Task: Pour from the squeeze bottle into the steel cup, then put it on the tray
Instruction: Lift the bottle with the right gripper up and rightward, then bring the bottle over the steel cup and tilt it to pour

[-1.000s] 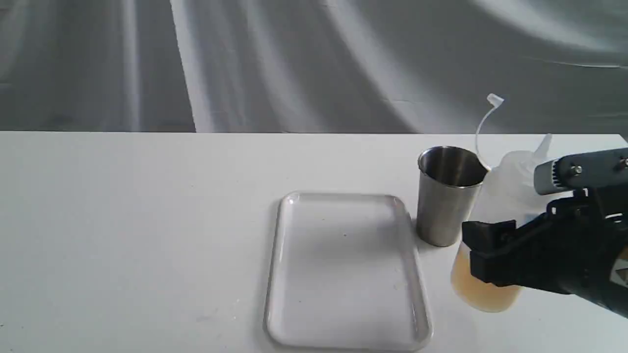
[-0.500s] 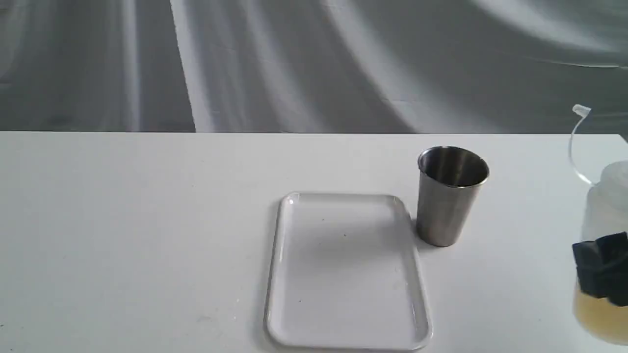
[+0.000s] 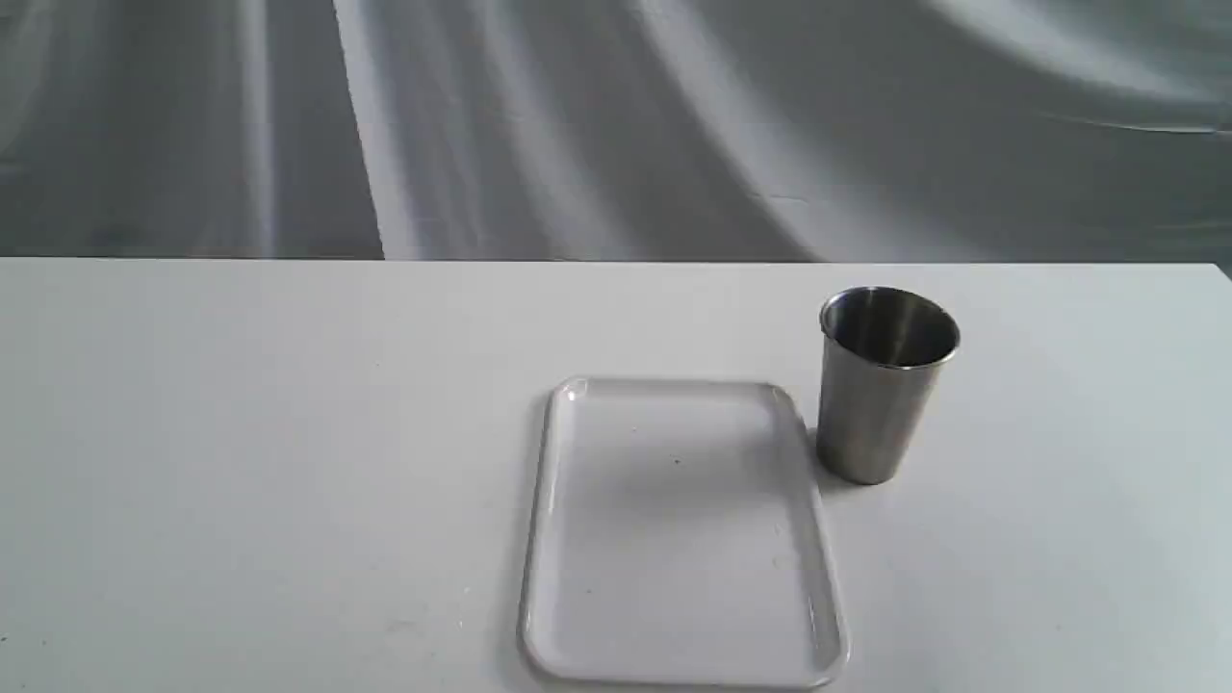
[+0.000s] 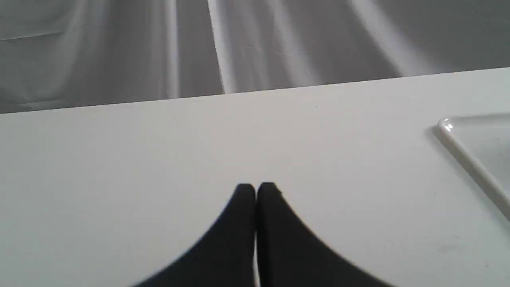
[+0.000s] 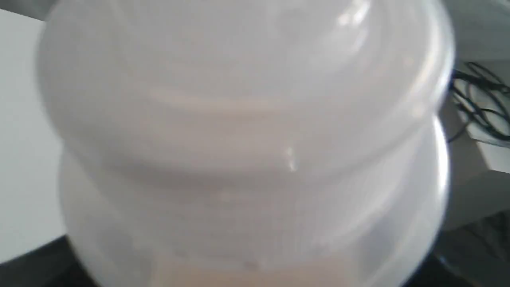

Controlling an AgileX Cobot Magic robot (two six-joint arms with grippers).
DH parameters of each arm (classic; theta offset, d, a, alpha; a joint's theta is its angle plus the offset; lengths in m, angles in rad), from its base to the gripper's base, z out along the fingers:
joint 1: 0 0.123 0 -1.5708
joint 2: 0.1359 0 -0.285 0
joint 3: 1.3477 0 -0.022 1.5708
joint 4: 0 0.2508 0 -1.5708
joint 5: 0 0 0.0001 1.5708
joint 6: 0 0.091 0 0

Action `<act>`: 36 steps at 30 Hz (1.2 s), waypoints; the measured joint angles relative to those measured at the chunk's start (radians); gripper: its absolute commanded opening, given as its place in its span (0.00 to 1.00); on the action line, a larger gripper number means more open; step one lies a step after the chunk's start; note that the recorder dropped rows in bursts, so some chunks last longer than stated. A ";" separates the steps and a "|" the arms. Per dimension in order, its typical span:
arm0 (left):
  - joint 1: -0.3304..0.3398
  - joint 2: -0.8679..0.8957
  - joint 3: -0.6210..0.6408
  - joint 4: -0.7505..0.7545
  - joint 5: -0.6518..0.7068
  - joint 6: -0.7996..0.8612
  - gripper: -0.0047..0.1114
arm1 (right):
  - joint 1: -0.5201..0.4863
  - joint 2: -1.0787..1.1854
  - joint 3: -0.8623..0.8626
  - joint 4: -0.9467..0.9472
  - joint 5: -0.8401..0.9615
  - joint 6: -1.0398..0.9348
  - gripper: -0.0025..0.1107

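Observation:
The steel cup (image 3: 885,385) stands upright on the white table, just right of the tray's far right corner. The white tray (image 3: 679,529) lies flat with nothing on it; its corner (image 4: 474,159) also shows in the left wrist view. The squeeze bottle (image 5: 247,139) fills the right wrist view, translucent, with amber liquid low in it. It sits between my right gripper's dark fingers (image 5: 36,265), which hold it. Neither the bottle nor the right gripper appears in the exterior view. My left gripper (image 4: 256,189) hangs shut over bare table left of the tray, holding nothing.
A grey draped curtain (image 3: 616,125) hangs behind the table's far edge. In the right wrist view, black cables (image 5: 478,99) and a white box lie beyond the bottle.
My right gripper carried the squeeze bottle from beside the cup off to the right, leaving the exterior view. Cup and tray have not moved.

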 measured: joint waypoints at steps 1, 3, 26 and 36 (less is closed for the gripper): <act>0.000 0.000 0.000 0.000 0.000 0.000 0.04 | 0.000 0.024 -0.014 -0.041 0.017 0.016 0.10; 0.000 0.000 0.000 0.000 0.000 0.000 0.04 | 0.009 0.064 -0.035 -0.142 0.050 0.057 0.10; 0.000 0.000 0.000 0.000 0.000 0.000 0.04 | 0.160 0.396 -0.049 -0.769 0.076 0.394 0.10; 0.000 0.000 0.000 0.000 0.000 0.000 0.04 | 0.255 0.473 -0.051 -0.861 0.202 0.434 0.10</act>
